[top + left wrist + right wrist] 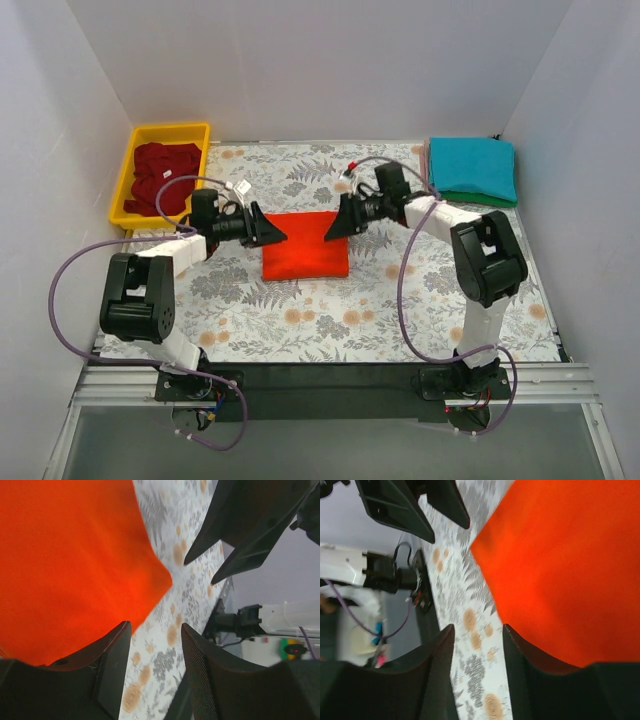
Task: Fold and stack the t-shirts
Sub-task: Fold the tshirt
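Note:
A folded orange-red t-shirt (305,244) lies flat in the middle of the floral cloth; it also shows in the left wrist view (70,565) and the right wrist view (570,565). My left gripper (277,236) is open and empty at the shirt's left edge, jaws apart above the shirt. My right gripper (332,232) is open and empty at the shirt's upper right edge, also seen in its wrist view (478,630). A crumpled dark maroon t-shirt (163,178) lies in the yellow bin (130,170). A folded teal t-shirt (472,166) lies on a folded green t-shirt (480,198) at back right.
White walls enclose the table on three sides. The floral table cloth (340,320) covers the table between the arms. The arm bases stand on a black rail (330,385) at the near edge.

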### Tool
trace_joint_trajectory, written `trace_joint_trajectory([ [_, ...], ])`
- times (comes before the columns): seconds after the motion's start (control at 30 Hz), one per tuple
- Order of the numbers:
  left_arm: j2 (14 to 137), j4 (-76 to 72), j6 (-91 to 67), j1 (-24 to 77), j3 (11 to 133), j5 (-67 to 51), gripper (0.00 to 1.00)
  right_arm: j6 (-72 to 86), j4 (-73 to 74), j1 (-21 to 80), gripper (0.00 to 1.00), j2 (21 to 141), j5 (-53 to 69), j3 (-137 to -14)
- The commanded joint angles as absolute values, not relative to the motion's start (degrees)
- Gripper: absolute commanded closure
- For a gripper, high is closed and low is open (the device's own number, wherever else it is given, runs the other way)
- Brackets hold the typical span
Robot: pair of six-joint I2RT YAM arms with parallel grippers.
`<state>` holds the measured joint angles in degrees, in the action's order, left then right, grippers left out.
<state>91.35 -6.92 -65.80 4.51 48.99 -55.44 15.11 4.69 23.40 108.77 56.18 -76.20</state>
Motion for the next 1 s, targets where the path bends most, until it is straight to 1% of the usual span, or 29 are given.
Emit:
trace_joint_trajectory([
  [0.0, 91.8, -7.9, -70.5, 6.8, 43.5, -61.1, 0.57, 25.5, -6.1, 28.2, 0.52, 110.6, 63.9, -68.5],
  [0.03, 91.9, -7.9, -70.5, 7.4, 42.6, -60.6, 0.58, 26.1, -7.1, 29.0, 0.55, 111.3, 64.0, -67.6],
  [0.07, 92.5, -8.0, -70.7, 8.5, 40.8, -58.6, 0.59, 26.1, -7.4, 30.2, 0.61, 113.1, 63.3, -66.8],
  [0.13, 95.3, -8.3, -71.7, 8.7, 39.2, -56.4, 0.61, 25.5, -7.5, 30.9, 0.65, 115.6, 62.3, -65.6],
  [0.17, 96.6, -7.5, -71.7, 8.3, 38.8, -52.9, 0.62, 25.3, -7.4, 30.9, 0.67, 118.5, 60.8, -65.2],
  [0.23, 101.7, -3.8, -70.8, 7.0, 39.5, -49.7, 0.66, 25.2, -6.9, 29.6, 0.71, 121.2, 59.3, -63.7],
  [0.3, 105.2, -0.9, -69.4, 4.5, 41.2, -48.0, 0.69, 24.2, -5.5, 28.2, 0.74, 122.3, 55.3, -60.9],
  [0.37, 108.4, 2.2, -67.6, 2.6, 41.8, -48.4, 0.71, 22.7, -4.0, 25.8, 0.81, 121.2, 52.1, -59.2],
  [0.43, 109.1, 4.5, -64.2, 2.1, 41.9, -50.2, 0.71, 21.9, -3.0, 24.8, 0.86, 119.4, 52.3, -57.1],
  [0.47, 108.1, 4.5, -63.1, 2.0, 41.6, -53.1, 0.71, 20.4, -2.0, 24.9, 0.93, 116.7, 53.8, -56.9],
  [0.5, 107.0, 4.4, -62.1, 2.0, 40.8, -57.4, 0.71, 20.0, -1.7, 25.1, 0.95, 115.1, 54.9, -56.6],
  [0.53, 105.1, 3.7, -62.0, 2.2, 40.3, -59.7, 0.71, 19.8, -1.6, 26.3, 0.97, 113.2, 56.1, -56.3],
  [0.57, 101.3, 3.3, -61.9, 2.3, 40.0, -61.8, 0.7, 19.8, -1.7, 26.9, 0.97, 109.5, 58.9, -56.5],
  [0.63, 96.4, 2.9, -62.0, 2.6, 40.1, -66.5, 0.68, 20.4, -2.1, 28.7, 0.97, 106.1, 60.6, -57.7],
  [0.67, 94.2, 2.6, -62.2, 3.2, 40.2, -67.0, 0.68, 22.4, -2.7, 29.1, 0.96, 103.7, 60.9, -59.2],
  [0.7, 89.3, 1.3, -63.6, 3.8, 39.9, -67.3, 0.68, 23.5, -3.8, 29.4, 0.95, 102.9, 60.6, -60.2],
  [0.73, 87.6, -3.0, -66.9, 4.5, 38.7, -67.3, 0.67, 25.3, -4.9, 29.7, 0.94, 102.6, 60.0, -61.1],
  [0.8, 85.1, -7.7, -72.0, 6.8, 37.3, -66.0, 0.67, 30.9, -8.4, 29.9, 0.96, 103.9, 57.9, -64.1],
  [0.83, 84.8, -13.5, -77.5, 7.6, 35.8, -65.7, 0.67, 32.3, -8.4, 30.6, 0.99, 105.2, 57.1, -65.6],
  [0.9, 85.5, -16.9, -80.8, 9.2, 34.7, -63.9, 0.69, 34.8, -8.4, 31.6, 0.99, 110.3, 56.5, -69.3],
  [0.97, 88.0, -24.3, -86.4, 9.3, 32.6, -62.3, 0.7, 38.0, -9.0, 33.3, 0.99, 114.7, 56.0, -70.6],
])
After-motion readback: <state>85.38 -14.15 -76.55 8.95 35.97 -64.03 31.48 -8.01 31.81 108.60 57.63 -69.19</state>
